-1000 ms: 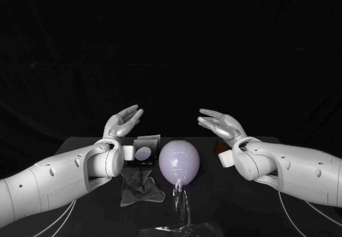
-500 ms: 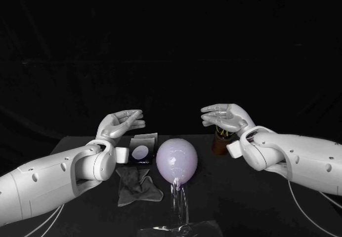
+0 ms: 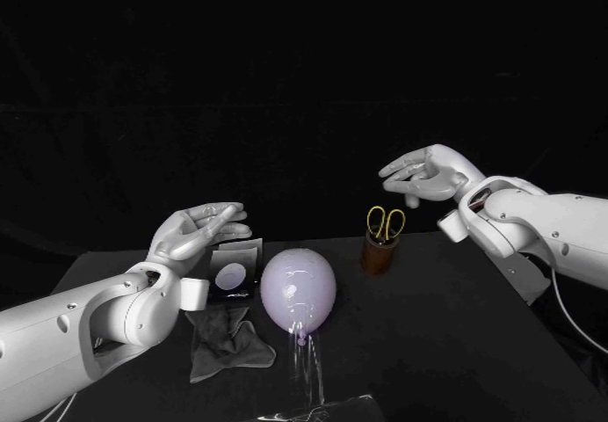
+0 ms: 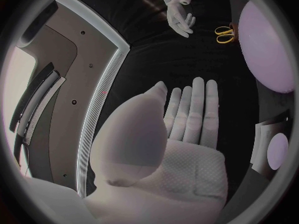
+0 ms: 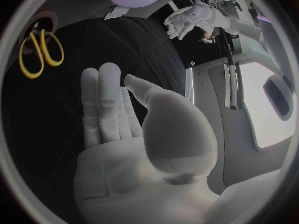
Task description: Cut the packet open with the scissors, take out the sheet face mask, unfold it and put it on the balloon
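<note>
A pale lilac balloon (image 3: 298,288) stands on a clear stand (image 3: 313,406) at mid-table. Just left of it a dark packet (image 3: 232,273) with a pale oval on its front leans upright. Yellow-handled scissors (image 3: 385,220) stick out of a brown cup (image 3: 375,256) to the balloon's right. My left hand (image 3: 197,230) hovers above the packet, holding nothing, its fingers stretched out in the left wrist view (image 4: 184,117). Raised high over the cup and to its right, my right hand (image 3: 424,176) is also empty, with the fingers straight in the right wrist view (image 5: 118,124).
A limp grey sheet (image 3: 227,341) lies on the black table (image 3: 430,352) in front of the packet. The table's right edge runs close below my right forearm.
My right hand has risen and swung out to the right, uncovering the scissors cup. The left hand has drifted a little higher. The whole picture has shifted slightly too.
</note>
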